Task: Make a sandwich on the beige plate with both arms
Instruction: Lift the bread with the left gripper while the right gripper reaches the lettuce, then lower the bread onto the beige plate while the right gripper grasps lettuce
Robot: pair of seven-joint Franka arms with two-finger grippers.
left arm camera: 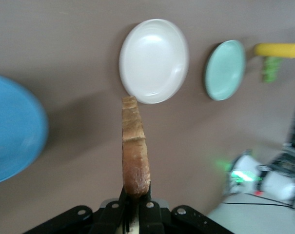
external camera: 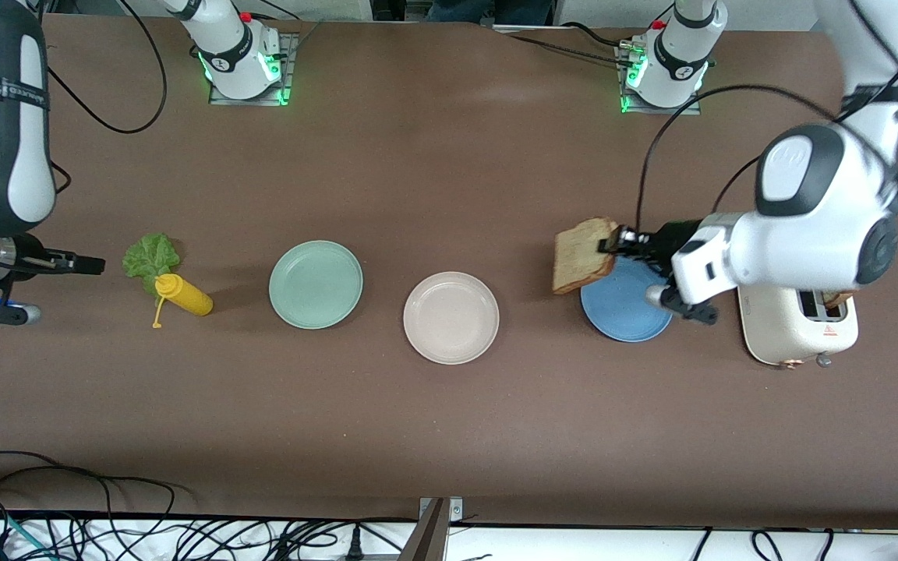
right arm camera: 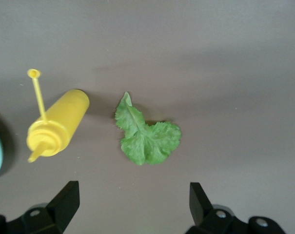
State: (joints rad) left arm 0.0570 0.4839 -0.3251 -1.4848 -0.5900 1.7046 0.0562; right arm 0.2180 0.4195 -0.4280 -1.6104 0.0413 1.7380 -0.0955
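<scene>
My left gripper (external camera: 617, 241) is shut on a tan bread slice (external camera: 581, 255) with a brown crust. It holds the slice on edge in the air over the rim of the blue plate (external camera: 624, 312). In the left wrist view the slice (left arm camera: 135, 146) stands up from the gripper (left arm camera: 136, 195), with the empty beige plate (left arm camera: 154, 61) past its tip. The beige plate (external camera: 450, 317) lies mid-table. My right gripper (external camera: 90, 265) is open and empty, beside the green lettuce leaf (external camera: 150, 255) toward the right arm's end. The lettuce (right arm camera: 147, 136) lies ahead of the open right gripper (right arm camera: 133, 202).
A yellow squeeze bottle (external camera: 184, 294) lies next to the lettuce, also in the right wrist view (right arm camera: 59, 126). An empty mint-green plate (external camera: 316, 284) sits between bottle and beige plate. A white toaster (external camera: 796, 327) with another slice (external camera: 835, 298) in it stands at the left arm's end.
</scene>
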